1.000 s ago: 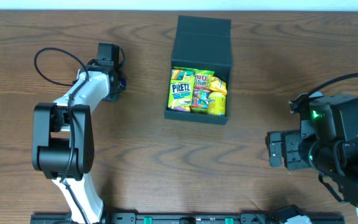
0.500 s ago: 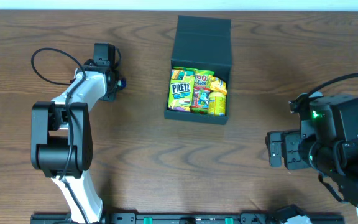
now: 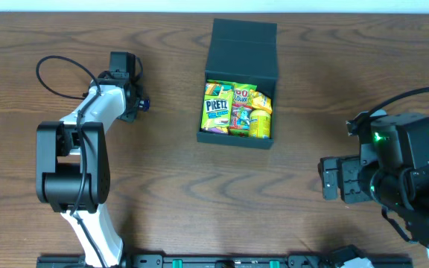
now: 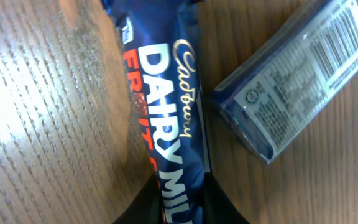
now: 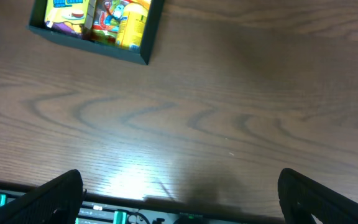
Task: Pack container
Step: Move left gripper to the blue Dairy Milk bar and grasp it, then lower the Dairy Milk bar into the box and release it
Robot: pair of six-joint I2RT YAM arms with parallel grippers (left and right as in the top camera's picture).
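The left gripper [image 4: 182, 210] has its two dark fingers [image 4: 138, 210] pressed against the long edges of a Cadbury Dairy Milk bar [image 4: 163, 118], so it is closed on the bar at its near end. The rest of the wrapper runs straight out ahead of the fingertips, flat on the wooden table [image 4: 36, 124]. Gripping one end this way looks like the start of a lift, since it would let the bar hang free on its way to the box.

Beyond the fingertips and off to their right lies a blue-edged packet with a printed label [image 4: 291, 74]. It sits tilted, with its near corner just beside the bar. That could matter, because dragging the bar sideways could nudge it.

The right gripper [image 5: 179, 198] has its fingers [image 5: 48, 196] spread to the two bottom corners of its view with nothing between them. It seems to be parked and waiting.

The container [image 3: 234, 139] stands open mid-table with its flap lid [image 3: 243, 48] folded back flat behind it, leaving the top clear for loading. It is well apart from the left fingers and sits far ahead and left of the right fingers [image 5: 143, 37]. Inside are a Pretz packet [image 3: 216, 106] and yellow snack packets [image 3: 259, 123], standing side by side. They fill most of the box, so packing looks to be well along.
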